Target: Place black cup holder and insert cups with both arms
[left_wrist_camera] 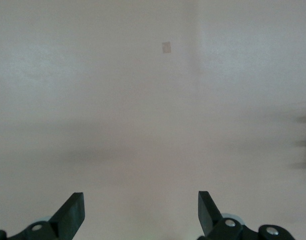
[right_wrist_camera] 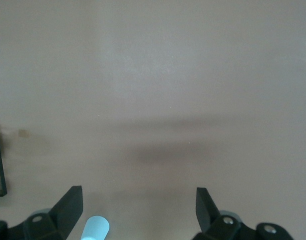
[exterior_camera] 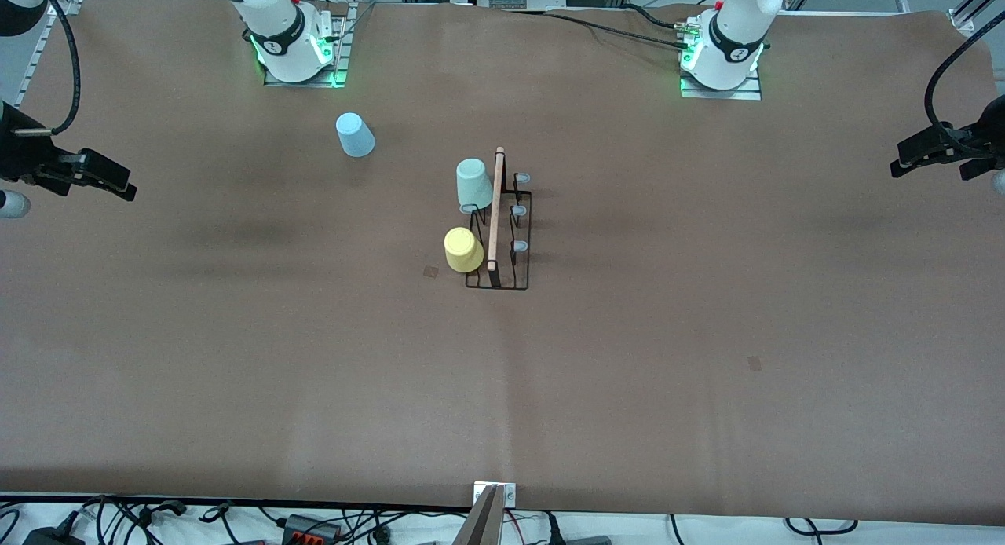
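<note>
The black cup holder stands at the middle of the table, its wooden rod along the top. A mint cup and a yellow cup sit upside down on pegs on the side toward the right arm's end. The three pegs on the side toward the left arm's end are bare. A light blue cup stands upside down on the table near the right arm's base, and shows in the right wrist view. My right gripper and left gripper hang open and empty over the table's ends.
The brown table cover has small dark marks beside the yellow cup and toward the left arm's end. A camera mount and cables lie along the table's near edge. The arm bases stand along the back.
</note>
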`<action>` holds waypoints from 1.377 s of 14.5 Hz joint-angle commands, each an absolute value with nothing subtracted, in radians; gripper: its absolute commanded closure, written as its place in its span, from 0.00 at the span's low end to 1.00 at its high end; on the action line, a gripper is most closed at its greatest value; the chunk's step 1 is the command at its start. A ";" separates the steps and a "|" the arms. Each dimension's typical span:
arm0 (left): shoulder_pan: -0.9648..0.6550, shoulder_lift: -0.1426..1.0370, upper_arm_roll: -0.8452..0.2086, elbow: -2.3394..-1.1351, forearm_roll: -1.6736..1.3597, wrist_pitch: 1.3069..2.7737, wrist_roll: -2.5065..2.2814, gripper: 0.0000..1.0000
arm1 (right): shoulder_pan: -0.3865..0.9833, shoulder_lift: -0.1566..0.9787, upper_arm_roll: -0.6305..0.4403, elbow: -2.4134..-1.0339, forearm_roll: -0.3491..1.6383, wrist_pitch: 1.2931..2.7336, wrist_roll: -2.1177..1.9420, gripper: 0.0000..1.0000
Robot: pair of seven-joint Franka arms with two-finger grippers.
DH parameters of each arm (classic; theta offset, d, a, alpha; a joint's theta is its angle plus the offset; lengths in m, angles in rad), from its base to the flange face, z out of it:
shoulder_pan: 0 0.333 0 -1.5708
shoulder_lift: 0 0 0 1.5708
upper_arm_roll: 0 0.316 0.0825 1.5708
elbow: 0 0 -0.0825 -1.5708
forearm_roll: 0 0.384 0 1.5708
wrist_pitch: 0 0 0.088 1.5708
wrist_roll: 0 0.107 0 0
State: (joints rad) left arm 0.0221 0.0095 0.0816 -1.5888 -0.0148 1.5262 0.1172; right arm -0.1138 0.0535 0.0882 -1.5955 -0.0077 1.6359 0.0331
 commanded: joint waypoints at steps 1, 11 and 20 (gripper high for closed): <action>0.017 0.011 0.092 -1.582 -0.037 1.528 0.124 0.00 | -0.121 0.055 0.091 -1.578 -0.015 1.634 0.002 0.00; 0.017 0.011 0.092 -1.582 -0.037 1.528 0.124 0.00 | -0.123 0.064 0.089 -1.577 -0.014 1.646 -0.048 0.00; 0.018 0.011 0.092 -1.582 -0.037 1.526 0.124 0.00 | -0.130 0.063 0.089 -1.555 -0.008 1.637 -0.044 0.00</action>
